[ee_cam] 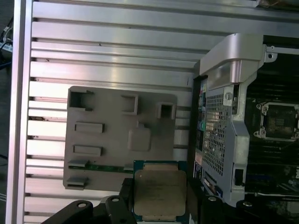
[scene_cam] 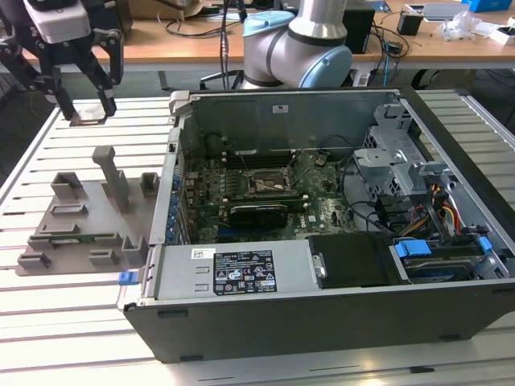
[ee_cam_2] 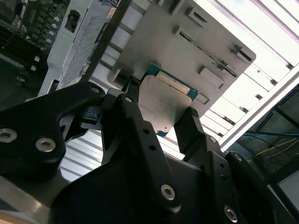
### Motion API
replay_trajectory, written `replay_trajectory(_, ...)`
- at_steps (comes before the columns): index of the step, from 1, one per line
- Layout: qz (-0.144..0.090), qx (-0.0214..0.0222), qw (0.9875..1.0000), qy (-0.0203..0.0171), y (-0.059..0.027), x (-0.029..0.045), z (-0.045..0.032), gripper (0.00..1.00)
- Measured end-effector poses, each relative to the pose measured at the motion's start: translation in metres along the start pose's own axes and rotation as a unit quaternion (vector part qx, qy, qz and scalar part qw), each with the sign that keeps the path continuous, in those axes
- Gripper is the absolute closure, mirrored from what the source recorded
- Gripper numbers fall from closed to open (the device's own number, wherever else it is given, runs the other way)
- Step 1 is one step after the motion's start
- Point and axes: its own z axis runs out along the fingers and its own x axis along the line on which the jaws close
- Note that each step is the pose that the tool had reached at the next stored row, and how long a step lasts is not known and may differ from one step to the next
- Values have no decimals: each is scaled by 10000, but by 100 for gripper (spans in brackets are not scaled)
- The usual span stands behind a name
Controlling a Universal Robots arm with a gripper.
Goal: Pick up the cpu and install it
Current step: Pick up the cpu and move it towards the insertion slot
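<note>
The gripper (scene_cam: 86,108) is closed on two opposite edges of the cpu (ee_cam: 159,191), holding it flat and raised near the holder block (ee_cam: 112,154), by the counter's (ee_cam: 107,70) edge at the exterior view's left, probably to spare its faces.

This looks like a robotics lab or electronics workshop. The work surface is a desk (scene_cam: 72,322) built of slotted aluminium profiles, the sort used for test rigs. An industrial robot arm (scene_cam: 302,44) stands at the upper middle of the exterior view, with its black claw (scene_cam: 87,112) at the upper left. An opened computer case (scene_cam: 322,330) lies on the desk with its motherboard (scene_cam: 322,193) bare. A grey slotted holder block (scene_cam: 80,217) sits just beside the case. Along the top edge runs a wooden desk (scene_cam: 161,48) strewn with cables (scene_cam: 197,28) and small boxes (scene_cam: 422,12).
</note>
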Motion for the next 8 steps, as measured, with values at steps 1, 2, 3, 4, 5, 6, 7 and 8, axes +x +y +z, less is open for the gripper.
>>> replay_trajectory(1, 1, 0, 10000, 0, -1, -23, 1, 45)
replay_trajectory(2, 1, 0, 10000, 0, -3, -55, 2, 45)
replay_trajectory(3, 1, 0, 10000, 0, -5, -80, 2, 45)
replay_trajectory(4, 1, 0, 10000, 0, -7, -114, 3, 45)
replay_trajectory(5, 0, 0, 10000, 0, -15, -246, 7, 45)
replay_trajectory(6, 1, 0, 10000, 0, -16, -268, 8, 45)
replay_trajectory(7, 1, 0, 10000, 0, -17, -290, 8, 45)
replay_trajectory(8, 1, 0, 10000, 0, -18, -320, 9, 45)
